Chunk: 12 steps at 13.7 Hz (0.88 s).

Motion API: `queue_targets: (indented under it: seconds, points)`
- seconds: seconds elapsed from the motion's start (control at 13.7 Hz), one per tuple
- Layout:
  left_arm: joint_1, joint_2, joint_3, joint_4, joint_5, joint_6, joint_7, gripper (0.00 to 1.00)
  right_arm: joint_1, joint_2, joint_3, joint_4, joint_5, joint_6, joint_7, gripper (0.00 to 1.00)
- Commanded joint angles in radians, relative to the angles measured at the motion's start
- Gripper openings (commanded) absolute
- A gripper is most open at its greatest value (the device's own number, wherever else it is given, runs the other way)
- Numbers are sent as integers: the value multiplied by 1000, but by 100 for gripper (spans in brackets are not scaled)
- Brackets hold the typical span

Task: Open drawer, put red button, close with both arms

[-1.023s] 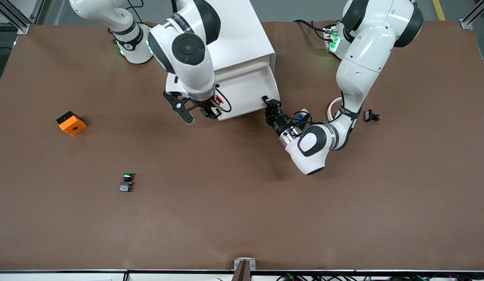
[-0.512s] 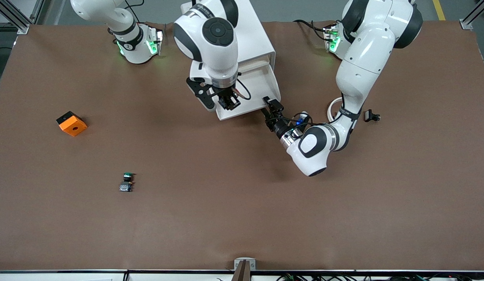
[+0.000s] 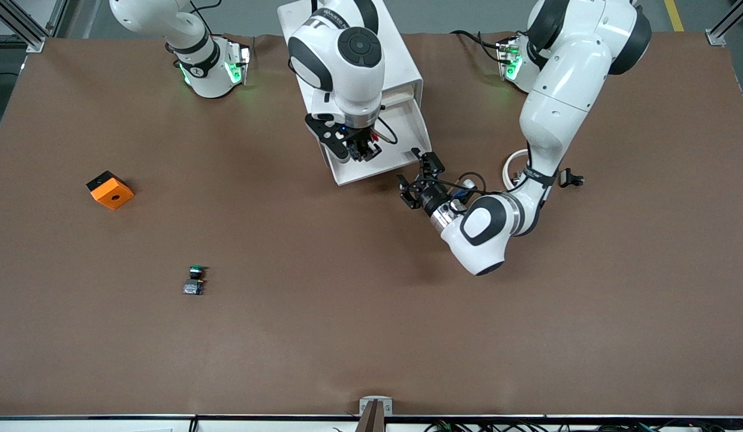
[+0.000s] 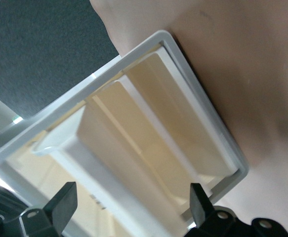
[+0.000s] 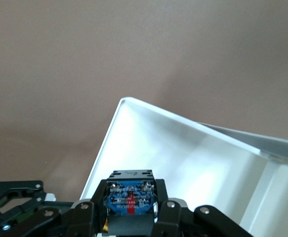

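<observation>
The white cabinet has its drawer pulled open. My right gripper hangs over the open drawer, shut on the red button. In the right wrist view only the button's blue base block and black collar show between the fingers, with the drawer's white inside below. My left gripper is open and empty, just off the drawer's front corner toward the left arm's end. The left wrist view faces the drawer front, which lies between the open fingers.
The green-capped twin button stands nearer the camera toward the right arm's end. An orange block lies near that end. A white ring and a small black part lie by the left arm.
My right arm has carried the button from beside the drawer to over its inside. My left gripper has turned and drawn back a little from the drawer's front corner.
</observation>
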<state>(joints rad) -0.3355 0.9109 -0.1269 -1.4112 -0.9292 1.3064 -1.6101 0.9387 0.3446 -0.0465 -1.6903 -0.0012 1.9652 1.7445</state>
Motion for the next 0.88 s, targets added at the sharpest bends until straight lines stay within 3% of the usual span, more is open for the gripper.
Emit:
queue_targets:
  seconds: [0.0, 0.44, 0.66, 0.8]
  points:
    - [64, -20, -46, -5, 4, -36, 125, 100, 17, -15, -9, -15, -19, 24, 33, 0]
    - [108, -20, -37, 21, 38, -33, 387, 100, 35, 1, -7, -17, -16, 50, 52, 0]
    - [110, -20, -37, 66, 168, -9, 543, 100, 40, 33, -7, -16, -16, 90, 53, 0]
    - [109, -21, -36, 70, 248, 92, 602, 100, 45, 42, -7, -15, -13, 93, 58, 0]
